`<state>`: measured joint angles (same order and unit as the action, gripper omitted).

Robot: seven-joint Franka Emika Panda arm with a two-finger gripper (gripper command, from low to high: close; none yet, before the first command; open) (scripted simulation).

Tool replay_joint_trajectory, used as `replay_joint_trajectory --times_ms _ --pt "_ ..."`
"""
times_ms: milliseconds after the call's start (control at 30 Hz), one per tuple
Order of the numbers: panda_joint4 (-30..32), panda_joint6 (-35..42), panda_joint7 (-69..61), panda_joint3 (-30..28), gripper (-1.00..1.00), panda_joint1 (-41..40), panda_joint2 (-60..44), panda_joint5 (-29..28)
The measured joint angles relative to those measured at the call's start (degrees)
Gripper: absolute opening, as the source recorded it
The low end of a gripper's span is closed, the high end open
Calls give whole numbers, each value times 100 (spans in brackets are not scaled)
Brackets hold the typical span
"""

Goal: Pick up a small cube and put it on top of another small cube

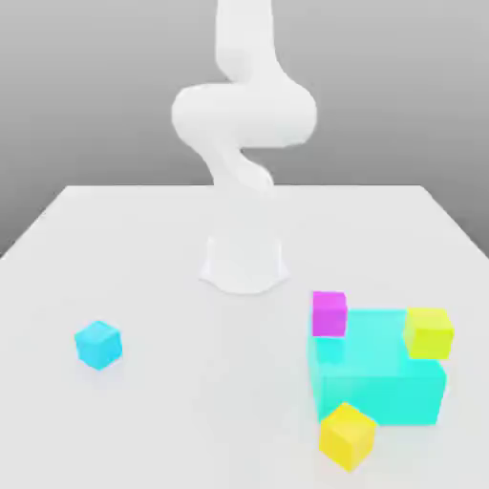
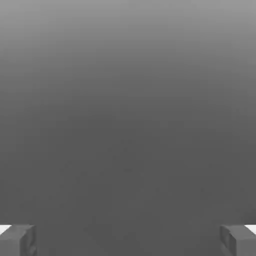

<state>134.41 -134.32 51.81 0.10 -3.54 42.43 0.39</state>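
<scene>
The small sky-blue cube sits alone on the white table toward the exterior view's left. A magenta cube, a lime-yellow cube and a yellow cube, all of the same small size, lie toward the exterior view's right, around a large turquoise block. In the hand view my gripper is open, its two grey fingertips standing far apart with nothing between them and only plain grey background beyond. The white arm rises from its base and leaves the picture's upper edge.
The large turquoise block has the magenta cube at its far corner, the lime-yellow cube at its right and the yellow cube at its near edge. The white table spreads wide between the sky-blue cube and this cluster.
</scene>
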Motion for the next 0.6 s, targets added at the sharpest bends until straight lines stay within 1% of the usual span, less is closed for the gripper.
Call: replay_joint_trajectory --times_ms 600 --pt "1884 -1806 4448 73 0 -2440 -2456 101"
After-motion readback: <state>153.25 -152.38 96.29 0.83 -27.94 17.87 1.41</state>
